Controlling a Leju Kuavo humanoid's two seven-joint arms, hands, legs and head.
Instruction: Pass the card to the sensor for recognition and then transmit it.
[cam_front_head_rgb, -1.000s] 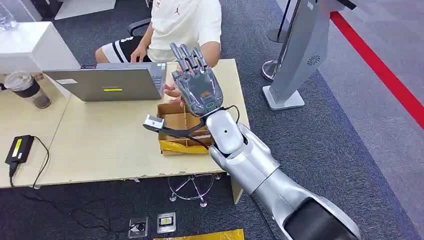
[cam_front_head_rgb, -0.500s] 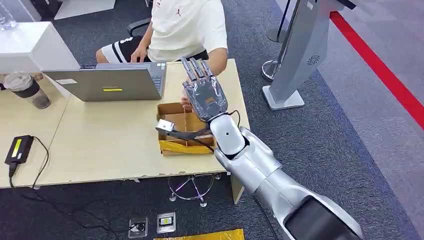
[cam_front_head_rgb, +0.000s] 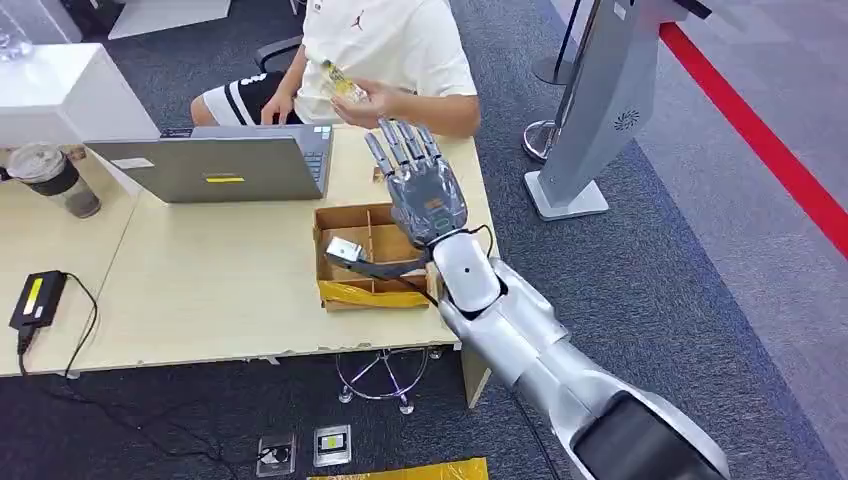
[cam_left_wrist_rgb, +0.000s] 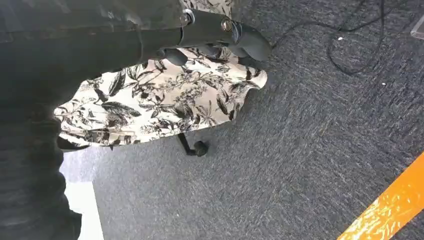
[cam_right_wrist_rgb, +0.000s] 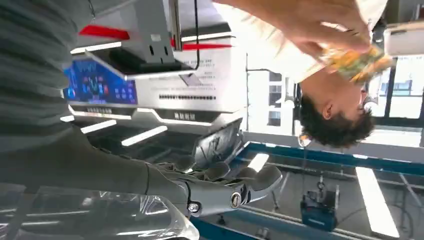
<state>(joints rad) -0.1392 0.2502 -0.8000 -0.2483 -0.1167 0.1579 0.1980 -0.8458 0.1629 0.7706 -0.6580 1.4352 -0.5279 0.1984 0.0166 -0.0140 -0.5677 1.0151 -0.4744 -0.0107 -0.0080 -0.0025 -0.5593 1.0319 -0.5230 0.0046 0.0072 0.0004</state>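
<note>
A person seated behind the table holds the yellow card (cam_front_head_rgb: 345, 82) in a raised hand at chest height. In the right wrist view the card (cam_right_wrist_rgb: 357, 62) is pinched in that person's fingers. My right hand (cam_front_head_rgb: 425, 190) is lifted over the far right of the table, just above the cardboard box (cam_front_head_rgb: 340, 212). Its fingers are straight and apart, it holds nothing, and it sits a little below and to the right of the card. In the right wrist view my right hand (cam_right_wrist_rgb: 220, 187) is bare. My left hand (cam_left_wrist_rgb: 220, 30) hangs over the carpet with nothing in it.
An open grey laptop (cam_front_head_rgb: 215, 170) stands in front of the person. A lidded cup (cam_front_head_rgb: 55, 178) and a black box with a cable (cam_front_head_rgb: 38, 297) lie on the table (cam_front_head_rgb: 200, 290) at the left. A grey kiosk stand (cam_front_head_rgb: 590, 100) rises to the right.
The person's hand, earlier low behind my right hand, has lifted away with the yellow card. My right hand has drifted right and slightly nearer, staying spread.
</note>
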